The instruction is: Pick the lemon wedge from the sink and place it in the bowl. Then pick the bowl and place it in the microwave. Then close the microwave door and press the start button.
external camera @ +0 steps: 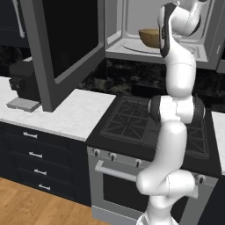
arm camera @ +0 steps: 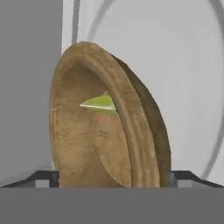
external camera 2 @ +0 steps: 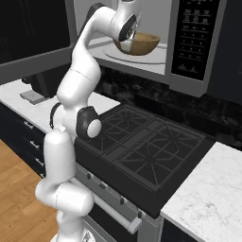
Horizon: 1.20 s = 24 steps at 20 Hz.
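The light-brown wooden bowl (external camera: 149,37) (external camera 2: 141,43) rests on the round glass plate (external camera: 132,45) inside the microwave (external camera 2: 194,38). In the hand view the bowl (arm camera: 87,144) is seen edge-on, with the small yellow-green lemon wedge (arm camera: 101,104) lying inside it. My gripper (external camera 2: 124,46) (arm camera: 113,177) reaches into the cavity at the bowl's near rim. It is open, with one dark fingertip (arm camera: 46,177) on each side of the bowl and apart from the rim. The microwave door (external camera: 66,39) (external camera 2: 33,42) stands swung wide open to the left. The sink is out of view.
Below the microwave sits a black stove top (external camera: 132,118) (external camera 2: 146,146) with grates and an oven front with knobs. White marble counter (external camera: 66,114) (external camera 2: 208,198) runs on both sides. A dark appliance (external camera: 24,83) stands on the left counter under the open door.
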### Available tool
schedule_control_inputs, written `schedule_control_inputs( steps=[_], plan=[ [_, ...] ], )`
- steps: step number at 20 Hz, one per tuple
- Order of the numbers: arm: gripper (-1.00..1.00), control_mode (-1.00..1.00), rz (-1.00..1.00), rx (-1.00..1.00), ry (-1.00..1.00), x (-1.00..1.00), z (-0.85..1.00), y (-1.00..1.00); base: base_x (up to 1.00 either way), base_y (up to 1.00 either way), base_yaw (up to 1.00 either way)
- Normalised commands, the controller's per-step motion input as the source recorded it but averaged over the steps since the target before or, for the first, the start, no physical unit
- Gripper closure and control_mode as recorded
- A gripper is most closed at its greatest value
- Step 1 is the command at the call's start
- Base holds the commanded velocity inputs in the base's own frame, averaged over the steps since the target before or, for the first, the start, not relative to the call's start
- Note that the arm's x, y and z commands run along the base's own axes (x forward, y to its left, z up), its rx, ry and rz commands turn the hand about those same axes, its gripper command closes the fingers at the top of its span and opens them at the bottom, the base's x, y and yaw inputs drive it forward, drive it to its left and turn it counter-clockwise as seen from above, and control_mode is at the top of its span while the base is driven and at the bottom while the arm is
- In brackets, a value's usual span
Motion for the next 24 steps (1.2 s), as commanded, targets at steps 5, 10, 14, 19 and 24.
schedule_control_inputs(
  steps=[5, 10, 14, 19, 24],
  plan=[
    [-1.0, -1.0, 0.0, 0.02, -0.84, -0.78, -0.7, 0.62, 0.0, 0.0, 0.0],
    [-1.0, -1.0, 0.0, -0.01, -0.88, -1.0, -0.89, 0.82, 0.0, 0.0, 0.0],
    [-1.0, -1.0, 0.0, -0.02, -0.8, -1.0, -0.54, 0.9, 0.0, 0.0, 0.0],
    [-1.0, -1.0, -0.01, 0.0, -0.33, -1.0, 0.57, 0.13, 0.0, 0.0, 0.0],
    [-1.0, -1.0, 0.0, 0.0, -0.04, -1.0, 0.72, 0.03, 0.0, 0.0, 0.0]
  ],
)
